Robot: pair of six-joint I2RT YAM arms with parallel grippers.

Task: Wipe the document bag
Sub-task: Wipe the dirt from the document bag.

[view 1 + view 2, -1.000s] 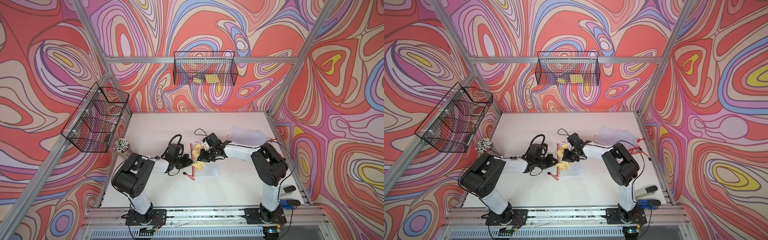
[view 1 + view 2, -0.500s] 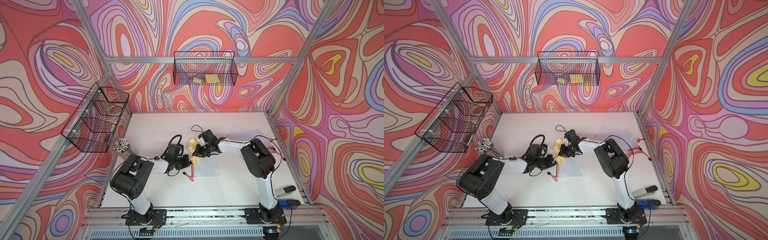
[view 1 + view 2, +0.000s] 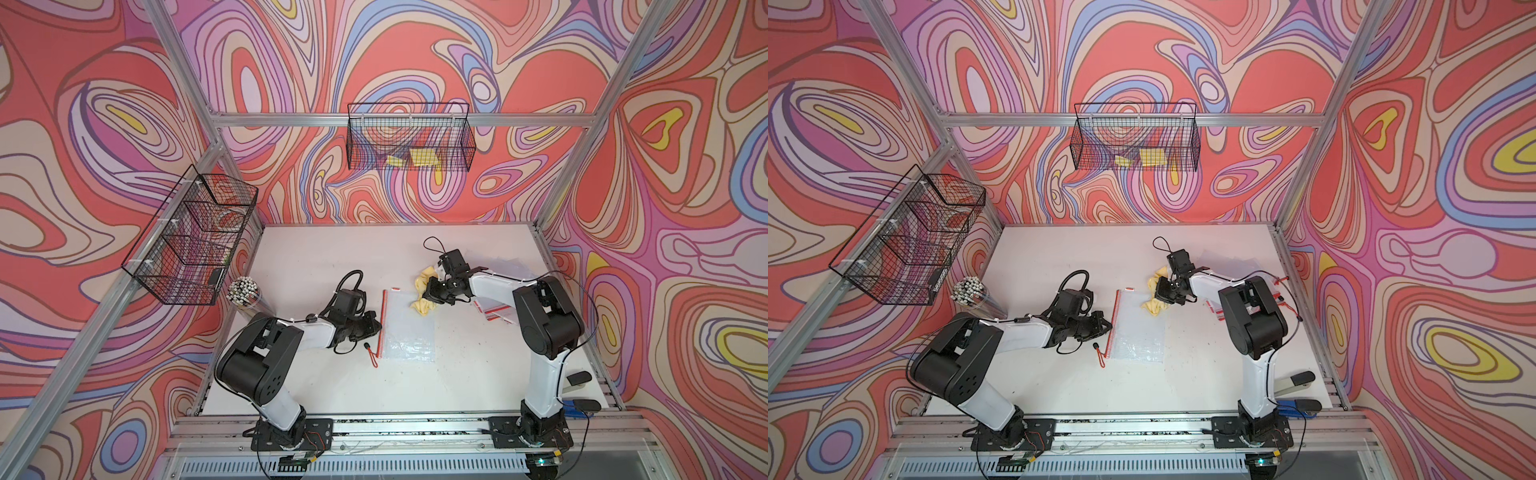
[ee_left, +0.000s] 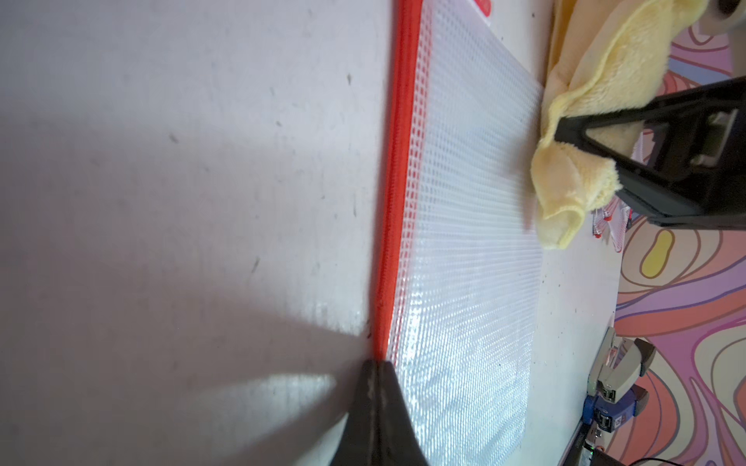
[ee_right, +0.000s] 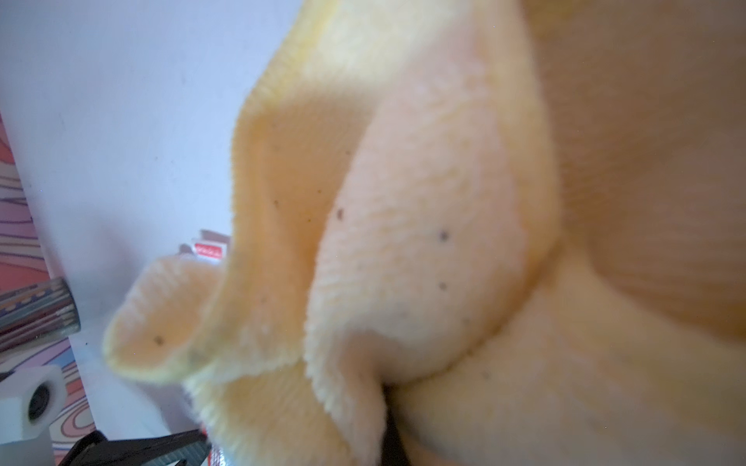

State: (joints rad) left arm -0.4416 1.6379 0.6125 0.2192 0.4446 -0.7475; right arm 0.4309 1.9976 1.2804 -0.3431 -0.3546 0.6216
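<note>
Yellow cloth (image 3: 424,309) pinched in right jaws.

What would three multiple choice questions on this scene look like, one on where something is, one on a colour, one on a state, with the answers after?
1. Where does the yellow cloth rest?
A) on the far right corner of the document bag
B) beside the pen cup
C) at the table's front edge

2. What colour is the bag's zipper edge?
A) blue
B) red
C) green

3. How is the left gripper?
A) wide open above the table
B) shut on the cloth
C) shut, tips at the zipper edge

Answers:
1 A, the right gripper holds the cloth there in a top view.
2 B, the left wrist view shows a red strip.
3 C, its fingers meet with no gap.
</note>
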